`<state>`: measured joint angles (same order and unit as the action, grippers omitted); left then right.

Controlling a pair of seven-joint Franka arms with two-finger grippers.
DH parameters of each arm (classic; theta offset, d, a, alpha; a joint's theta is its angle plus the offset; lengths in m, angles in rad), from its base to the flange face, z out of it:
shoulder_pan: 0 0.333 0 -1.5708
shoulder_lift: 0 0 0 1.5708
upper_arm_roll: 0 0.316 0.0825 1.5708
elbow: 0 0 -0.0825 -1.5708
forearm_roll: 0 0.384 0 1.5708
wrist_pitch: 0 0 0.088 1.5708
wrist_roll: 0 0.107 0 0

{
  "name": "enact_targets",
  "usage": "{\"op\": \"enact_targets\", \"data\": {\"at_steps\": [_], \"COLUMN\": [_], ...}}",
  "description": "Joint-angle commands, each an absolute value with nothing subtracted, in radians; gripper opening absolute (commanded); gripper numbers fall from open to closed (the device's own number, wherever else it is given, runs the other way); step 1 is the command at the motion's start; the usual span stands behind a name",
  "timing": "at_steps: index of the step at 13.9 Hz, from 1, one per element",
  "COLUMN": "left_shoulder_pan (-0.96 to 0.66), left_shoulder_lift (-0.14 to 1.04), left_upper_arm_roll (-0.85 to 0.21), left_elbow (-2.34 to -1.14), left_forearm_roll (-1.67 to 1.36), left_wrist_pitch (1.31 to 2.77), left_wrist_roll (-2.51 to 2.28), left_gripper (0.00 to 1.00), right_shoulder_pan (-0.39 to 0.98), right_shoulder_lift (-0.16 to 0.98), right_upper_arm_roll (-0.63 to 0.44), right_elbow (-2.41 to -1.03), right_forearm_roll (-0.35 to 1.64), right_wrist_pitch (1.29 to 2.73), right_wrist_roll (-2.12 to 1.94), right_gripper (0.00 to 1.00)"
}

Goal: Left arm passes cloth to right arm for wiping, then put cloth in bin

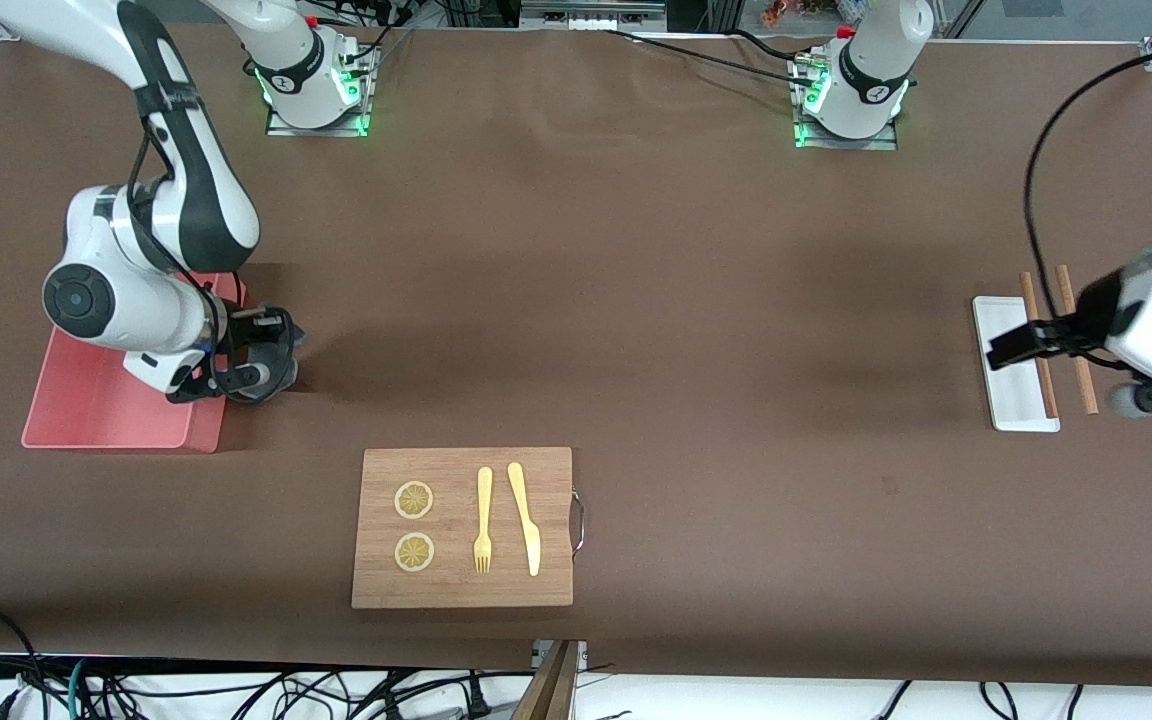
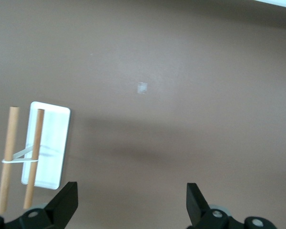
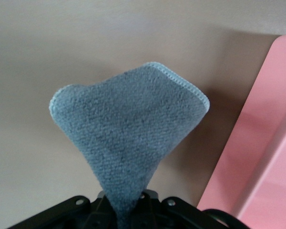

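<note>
Right gripper (image 1: 271, 355) hangs bent low at the bin's (image 1: 96, 410) 3 o'clock edge, pinching the cloth (image 3: 128, 138). The bin looks bare. Left gripper (image 1: 1021, 345) moves, fingers apart, over the white tray (image 1: 1001, 390), one chopstick (image 1: 1036, 345) on it.

Brown matte surface (image 1: 696, 330) fills nearly the whole front view, even light, soft shadows. Along its edge nearest the front camera: a white floor strip with tangled black cables (image 1: 236, 690) and a wooden piece (image 1: 551, 685) poking up near the middle. Along the edge by the bases: dark metal framing (image 1: 576, 12) and more black cables (image 1: 696, 55) trailing onto the surface. Green glow at both base plates (image 1: 316, 122).
</note>
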<state>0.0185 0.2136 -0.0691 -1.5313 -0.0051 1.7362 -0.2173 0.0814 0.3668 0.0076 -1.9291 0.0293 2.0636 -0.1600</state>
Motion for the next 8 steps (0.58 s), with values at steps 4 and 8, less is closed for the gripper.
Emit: {"op": "enact_targets", "data": {"at_steps": [4, 8], "left_shoulder_pan": [-0.021, -0.014], "left_shoulder_lift": [0.018, 0.047], "left_upper_arm_roll": [-0.025, -0.029], "left_elbow": [-1.806, -1.750], "left_forearm_roll": [0.009, 0.018], "left_wrist_pitch": [1.781, 1.764], "left_wrist_roll": [-0.071, -0.075], "left_gripper": [1.00, 1.00], "right_shoulder_pan": [0.075, 0.067], "right_shoulder_lift": [0.451, 0.475], "right_upper_arm_roll": [0.003, 0.005], "right_elbow": [-1.936, -1.936], "right_forearm_roll": [0.029, 0.031], "right_wrist_pitch": [2.138, 2.151], "right_wrist_roll": [-0.123, -0.115], "right_gripper": [0.00, 0.00]}}
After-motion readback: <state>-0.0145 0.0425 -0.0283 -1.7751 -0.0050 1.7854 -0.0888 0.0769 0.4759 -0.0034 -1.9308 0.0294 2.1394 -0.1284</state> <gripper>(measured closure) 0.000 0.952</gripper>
